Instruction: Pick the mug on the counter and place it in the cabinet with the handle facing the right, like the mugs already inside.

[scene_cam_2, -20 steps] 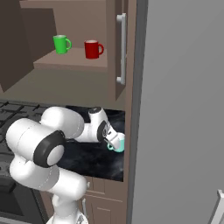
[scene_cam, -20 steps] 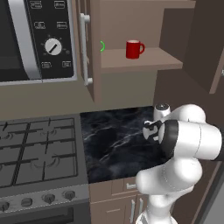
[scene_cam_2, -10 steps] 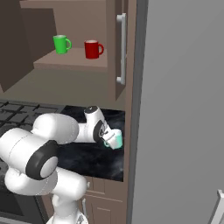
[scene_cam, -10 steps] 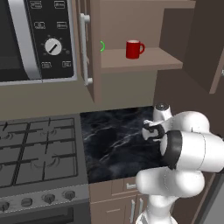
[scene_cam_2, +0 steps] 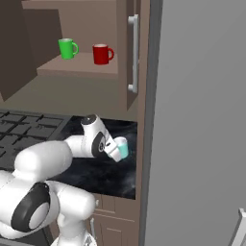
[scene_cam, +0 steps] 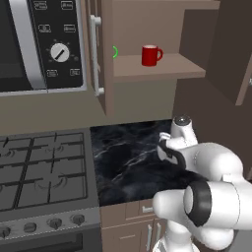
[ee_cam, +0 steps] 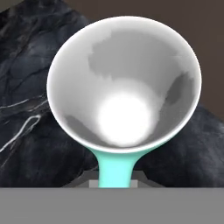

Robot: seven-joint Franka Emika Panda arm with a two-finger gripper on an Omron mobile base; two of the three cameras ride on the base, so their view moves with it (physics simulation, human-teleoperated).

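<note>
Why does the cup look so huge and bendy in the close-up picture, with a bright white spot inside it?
In the hand view the camera sits right over the mug, so its rim balloons and its handle looks stretched; the white spot is light glaring off its bottom. In the right base view the same mug looks small and evenly lit.

Small teal mug (scene_cam_2: pixel 122 148) with white interior, upright above the right end of the black marble counter (scene_cam: pixel 129 157), handle (ee_cam: pixel 114 168) teal, open brown cabinet (scene_cam_2: pixel 79 72) above.
</note>
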